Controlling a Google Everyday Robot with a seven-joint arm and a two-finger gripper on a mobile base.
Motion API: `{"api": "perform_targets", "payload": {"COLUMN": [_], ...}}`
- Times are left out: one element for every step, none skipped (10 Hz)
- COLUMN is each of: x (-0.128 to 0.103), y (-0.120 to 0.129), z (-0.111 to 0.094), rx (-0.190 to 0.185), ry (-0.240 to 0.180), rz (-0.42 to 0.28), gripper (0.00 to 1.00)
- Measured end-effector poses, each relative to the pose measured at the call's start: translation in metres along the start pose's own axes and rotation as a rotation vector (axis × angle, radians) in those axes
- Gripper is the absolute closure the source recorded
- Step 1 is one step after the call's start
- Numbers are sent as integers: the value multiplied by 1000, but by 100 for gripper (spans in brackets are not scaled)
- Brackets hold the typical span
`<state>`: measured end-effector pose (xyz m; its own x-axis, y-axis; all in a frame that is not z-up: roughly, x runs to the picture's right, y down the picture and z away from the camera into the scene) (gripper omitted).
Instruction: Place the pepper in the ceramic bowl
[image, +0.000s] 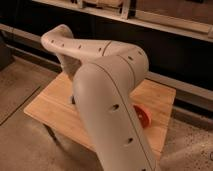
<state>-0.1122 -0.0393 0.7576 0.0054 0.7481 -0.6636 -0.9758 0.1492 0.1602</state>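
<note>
The ceramic bowl (143, 118) is a red round bowl on the right part of the wooden table (50, 107); only its right side shows past my arm. My big white arm (107, 95) crosses the middle of the view, bends at the elbow and reaches down at the left behind its own link. The gripper is hidden behind the arm, somewhere high over the table's middle left. The pepper is hidden or out of view.
A dark wall with a long shelf (165, 22) runs along the back behind the table. Concrete floor (20, 85) lies to the left and front. A small dark shape (73, 100) shows at the arm's left edge.
</note>
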Motion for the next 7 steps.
{"api": "perform_targets", "payload": {"x": [1, 3, 5, 6, 8, 9, 12], "y": [-8, -15, -24, -30, -36, -42, -53], "z": [-3, -5, -8, -9, -9, -8, -6], "rx": [-3, -6, -15, -24, -39, -49, -59], "ry": [-5, -10, -15, -17, -16, -13, -8], "rz": [12, 23, 36, 45, 57, 69, 86], "gripper": [100, 100, 100, 100, 100, 100, 100]}}
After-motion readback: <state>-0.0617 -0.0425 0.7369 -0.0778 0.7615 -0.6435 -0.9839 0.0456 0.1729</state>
